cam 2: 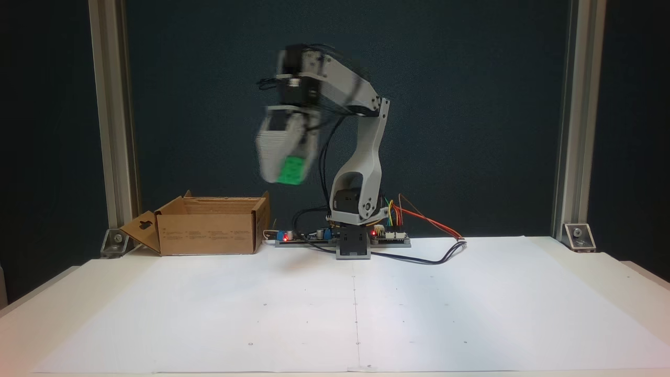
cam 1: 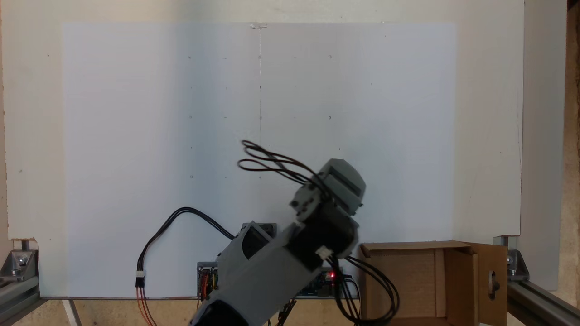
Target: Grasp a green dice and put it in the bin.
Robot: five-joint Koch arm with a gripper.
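- One green dice (cam 2: 290, 171) was in play, and it sat pinched at the tip of the gripper (cam 2: 287, 173), high above the table and well clear of the white paper sheet (cam 2: 356, 309).
- The gripper's jaws were pressed against the dice from either side, as far as the motion blur in the front-facing fixed view allowed one to judge; the cube hung at the lower end of the gripper.
- In that same view the bin (cam 2: 209, 233) stood on the table to the left of the arm's base (cam 2: 353, 246), its top open and its keyhole flap folded outward; the dice hung above and just to the right of the box's right-hand wall.
- In the fixed view from above, the arm (cam 1: 290, 244) leaned toward the bin (cam 1: 408, 280) at the lower right, its wrist near the box's edge.
- By my reading, the step in hand was the carry: grasp done, release not yet made.
- The next move would call for swinging further over the opening, then parting the jaws; letting go too soon risked the dice striking the rim and bouncing out.
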